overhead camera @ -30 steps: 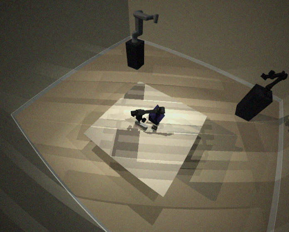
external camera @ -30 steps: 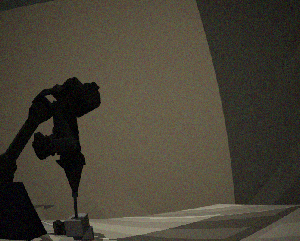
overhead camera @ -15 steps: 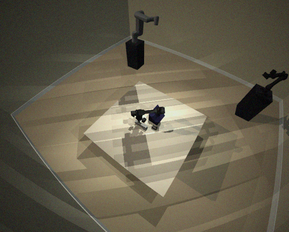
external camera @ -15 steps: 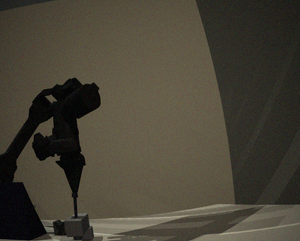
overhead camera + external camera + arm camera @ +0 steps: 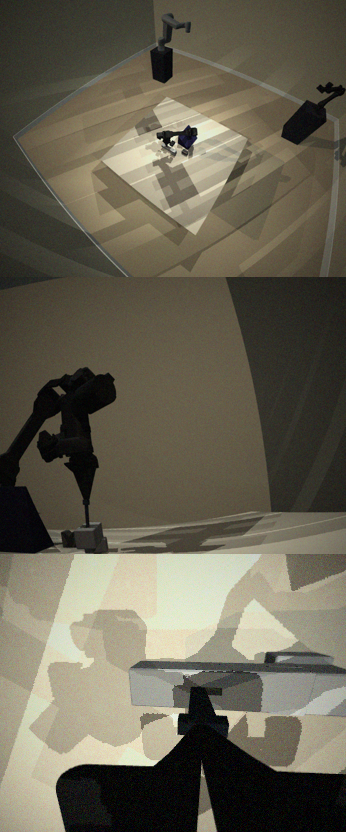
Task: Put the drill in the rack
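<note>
My gripper [image 5: 86, 499] [image 5: 200, 732] is shut, its fingertips at the collar-like head of a thin dark upright piece. That piece, seemingly the key [image 5: 86, 515] [image 5: 200, 704], stands between the tips and the top of a long grey block [image 5: 170, 150] [image 5: 85, 537] [image 5: 150, 689]. In the wrist view a dark slot [image 5: 216, 691] shows in the block's top beside the key's foot. The fingers look pressed together above the key; I see no grip around its shaft. I cannot make out which part is the drill, nor which piece is the rack.
A small piece [image 5: 185, 152] lies beside the grey block; a low grey part [image 5: 305, 658] shows behind it in the wrist view. My arm's dark blue base [image 5: 187, 141] stands close by. Two other arms stand on dark pedestals [image 5: 161, 66] [image 5: 302, 123] farther off. Patchy shadows cross the surface.
</note>
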Motion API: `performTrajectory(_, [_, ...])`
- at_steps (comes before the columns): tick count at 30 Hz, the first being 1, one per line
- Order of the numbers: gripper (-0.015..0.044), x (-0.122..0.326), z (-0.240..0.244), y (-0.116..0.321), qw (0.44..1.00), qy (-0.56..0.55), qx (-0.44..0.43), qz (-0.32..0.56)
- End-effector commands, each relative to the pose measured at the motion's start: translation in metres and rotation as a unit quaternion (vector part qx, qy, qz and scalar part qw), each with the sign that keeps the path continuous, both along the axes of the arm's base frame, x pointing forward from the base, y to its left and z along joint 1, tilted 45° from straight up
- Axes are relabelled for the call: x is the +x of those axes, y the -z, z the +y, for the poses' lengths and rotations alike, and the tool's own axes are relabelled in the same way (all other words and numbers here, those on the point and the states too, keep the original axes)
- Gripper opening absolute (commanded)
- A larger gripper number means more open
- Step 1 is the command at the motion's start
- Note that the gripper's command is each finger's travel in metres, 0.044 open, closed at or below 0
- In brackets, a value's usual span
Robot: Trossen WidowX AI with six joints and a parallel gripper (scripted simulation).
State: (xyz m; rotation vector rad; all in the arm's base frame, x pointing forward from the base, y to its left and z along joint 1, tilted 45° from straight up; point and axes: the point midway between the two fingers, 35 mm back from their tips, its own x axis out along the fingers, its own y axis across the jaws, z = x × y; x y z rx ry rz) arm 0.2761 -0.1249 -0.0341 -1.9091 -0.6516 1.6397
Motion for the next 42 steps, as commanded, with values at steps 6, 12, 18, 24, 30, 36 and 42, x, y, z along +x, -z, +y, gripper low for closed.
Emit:
performTrajectory(6, [0.0000,-0.004,0.019,0.018,0.999,-0.019,0.015,0.021])
performTrajectory(12, [0.0000,-0.003,0.020,0.019,0.999,-0.019,0.015,0.021])
performTrajectory(18, [0.0079,-0.002,0.011,0.011,1.000,-0.019,0.015,0.021])
performTrajectory(24, [0.0236,-0.003,-0.034,-0.032,1.000,-0.019,0.014,0.021])
performTrajectory(30, [0.0394,0.000,-0.032,-0.033,0.999,-0.039,0.003,-0.010])
performTrajectory(36, [0.0440,0.009,-0.004,-0.041,0.935,-0.271,-0.042,-0.226])
performTrajectory(42, [0.0440,0.015,0.023,-0.049,0.765,-0.481,-0.080,-0.420])
